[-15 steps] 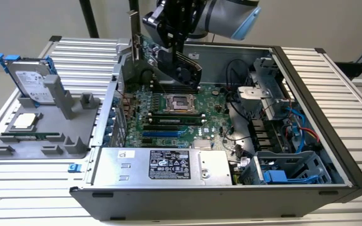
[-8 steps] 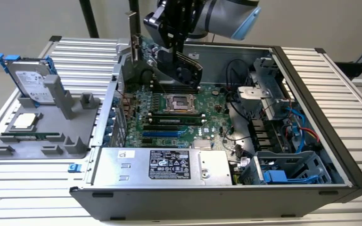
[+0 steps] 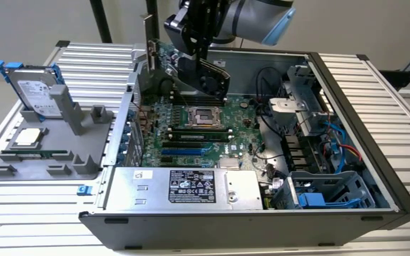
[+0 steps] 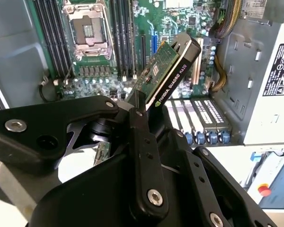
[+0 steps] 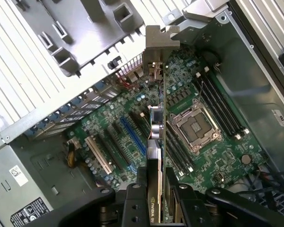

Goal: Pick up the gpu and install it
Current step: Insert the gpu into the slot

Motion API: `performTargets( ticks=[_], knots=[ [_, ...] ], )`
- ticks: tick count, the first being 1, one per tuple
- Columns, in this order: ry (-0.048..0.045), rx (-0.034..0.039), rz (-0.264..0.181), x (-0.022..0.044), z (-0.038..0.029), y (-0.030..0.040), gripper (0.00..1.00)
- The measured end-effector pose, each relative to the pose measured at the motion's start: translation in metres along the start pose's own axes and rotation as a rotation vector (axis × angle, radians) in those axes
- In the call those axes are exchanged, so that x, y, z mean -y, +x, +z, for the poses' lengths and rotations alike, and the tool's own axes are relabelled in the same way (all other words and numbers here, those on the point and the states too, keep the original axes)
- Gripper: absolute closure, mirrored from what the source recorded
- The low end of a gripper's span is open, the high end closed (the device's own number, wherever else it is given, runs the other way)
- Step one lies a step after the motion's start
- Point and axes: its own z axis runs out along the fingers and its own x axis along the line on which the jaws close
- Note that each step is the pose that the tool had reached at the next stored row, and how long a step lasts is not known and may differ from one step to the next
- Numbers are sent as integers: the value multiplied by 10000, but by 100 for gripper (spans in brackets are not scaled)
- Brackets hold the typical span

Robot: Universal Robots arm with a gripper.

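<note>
— Where's the gpu (image 3: 209,80)?
— Right of the grey stand (image 3: 48,154) on the exterior view's left: tilted above the green motherboard (image 3: 198,133), at the far side of the open case (image 3: 262,218). The jaws of the gripper (image 3: 196,66) pinch it face to face.
— Handling?
— Light, stiff, fragile, I'd judge: thin board, black plastic shroud (image 4: 173,78), silver bracket (image 5: 159,40). Hold the shroud, avoiding contacts.

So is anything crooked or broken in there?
Only the gpu: it hangs tilted in the hand over the motherboard, not plugged into any slot. Nothing looks broken or spilled.
</note>
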Motion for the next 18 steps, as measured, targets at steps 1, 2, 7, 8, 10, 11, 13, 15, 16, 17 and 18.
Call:
performTargets(
  ticks=[1, 2, 7, 8, 10, 11, 13, 15, 16, 17, 18],
  knots=[
    [0, -2, -56, 0, 0, 0, 100],
    [0, -4, -107, 0, 0, 0, 100],
    [0, -16, -406, 0, 0, 0, 100],
    [0, -19, -459, 0, 0, 0, 100],
    [1, -23, -565, 0, 0, 0, 100],
    [1, -25, -617, 0, 0, 0, 100],
    [1, -29, -723, 0, 0, 0, 100],
    [1, -33, -823, 0, 0, 0, 100],
    [1, -36, -877, 0, 0, 0, 100],
    [1, -38, -932, 0, 0, 0, 100],
    [1, -39, -982, 0, 0, 0, 100]
  ],
)
